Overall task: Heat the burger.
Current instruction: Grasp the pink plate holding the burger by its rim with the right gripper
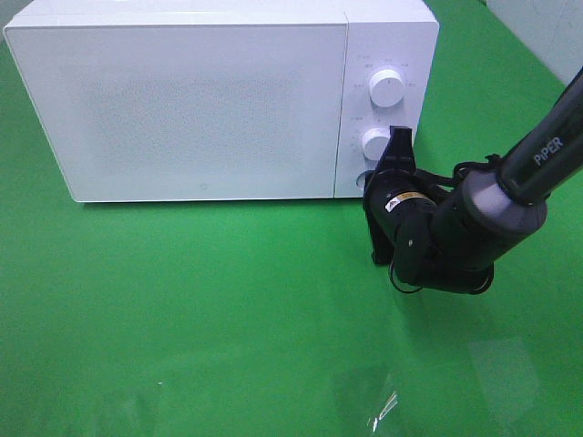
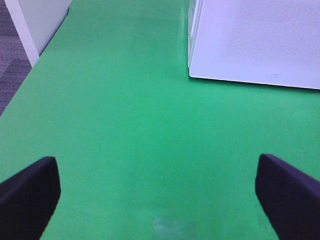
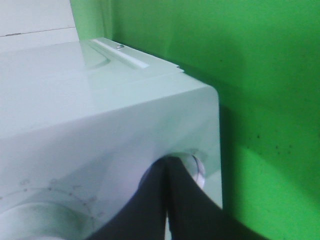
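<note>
The burger is not in view. The white microwave (image 1: 191, 100) stands at the back of the green table with its door closed. It has two round knobs, an upper one (image 1: 386, 89) and a lower one (image 1: 376, 143). My right gripper (image 1: 372, 182) is shut, with its tips against the small round button (image 3: 197, 167) at the lower corner of the control panel. The right wrist view shows the closed fingertips (image 3: 170, 165) touching that button, with the lower knob (image 3: 40, 220) beside them. My left gripper (image 2: 157, 195) is open and empty over bare green table, short of the microwave's corner (image 2: 260, 40).
The green table cover (image 1: 200, 309) spreads in front of the microwave. A white panel (image 2: 40, 20) and grey floor lie past the table's edge in the left wrist view. A shiny patch (image 1: 383, 405) marks the cover near the front.
</note>
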Controlling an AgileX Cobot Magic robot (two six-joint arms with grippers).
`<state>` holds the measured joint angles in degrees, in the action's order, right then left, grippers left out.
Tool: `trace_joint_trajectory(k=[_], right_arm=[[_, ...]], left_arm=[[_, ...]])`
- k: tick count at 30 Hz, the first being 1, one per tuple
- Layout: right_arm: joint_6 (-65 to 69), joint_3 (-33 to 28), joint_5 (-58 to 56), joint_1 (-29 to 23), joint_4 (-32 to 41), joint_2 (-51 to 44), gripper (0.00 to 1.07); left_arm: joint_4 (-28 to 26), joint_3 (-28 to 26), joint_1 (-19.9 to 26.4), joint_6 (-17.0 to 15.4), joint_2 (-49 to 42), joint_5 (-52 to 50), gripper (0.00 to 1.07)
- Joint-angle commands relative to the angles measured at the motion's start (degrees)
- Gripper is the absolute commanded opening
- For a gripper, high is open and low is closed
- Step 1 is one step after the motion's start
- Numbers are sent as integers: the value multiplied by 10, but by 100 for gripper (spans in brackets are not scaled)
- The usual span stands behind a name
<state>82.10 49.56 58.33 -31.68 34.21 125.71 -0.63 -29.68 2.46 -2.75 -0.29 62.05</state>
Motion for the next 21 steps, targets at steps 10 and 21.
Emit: trace_joint_trajectory(k=[10,21], right_arm=[[-11,97,163,17,28,21,0],[-19,97,131,17,23,9,0]], left_arm=[[-2,0,1,-3,-3,-7,98],[-2,0,1,-3,-3,-7,98]])
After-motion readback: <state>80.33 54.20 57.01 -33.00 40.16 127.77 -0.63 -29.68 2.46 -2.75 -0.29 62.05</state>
